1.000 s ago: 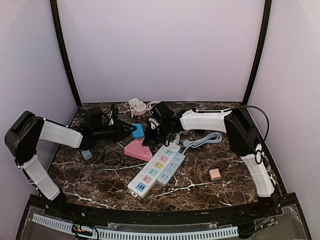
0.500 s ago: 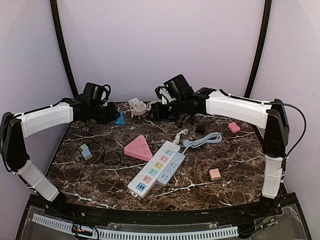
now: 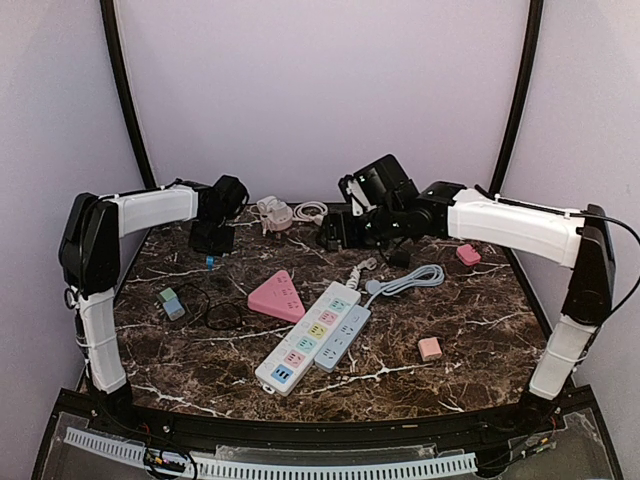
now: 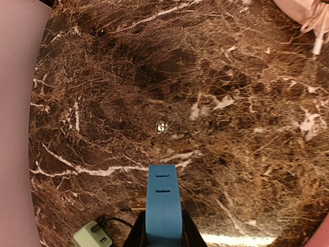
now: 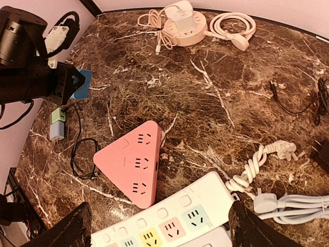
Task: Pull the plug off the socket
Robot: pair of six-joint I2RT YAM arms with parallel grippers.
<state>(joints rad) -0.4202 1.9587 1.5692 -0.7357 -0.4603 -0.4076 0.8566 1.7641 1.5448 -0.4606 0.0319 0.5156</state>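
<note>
My left gripper points down over the back left of the table, shut on a blue socket block. The block's two slots face the camera with nothing in them. The right wrist view shows that same blue socket in the left gripper. My right gripper hangs in the air over the back middle, open and holding nothing, its fingertips spread wide. A black plug-like block with a thin black cable lies on the table below the right arm.
A pink triangular socket and two white power strips lie mid-table beside a grey cable. A green charger with a black wire lies on the left. Pink cubes lie on the right, and a round white hub stands at the back.
The two grippers have drawn apart. The left arm swung to the back left with the blue socket and now points down. The right gripper opened and rose to the right.
</note>
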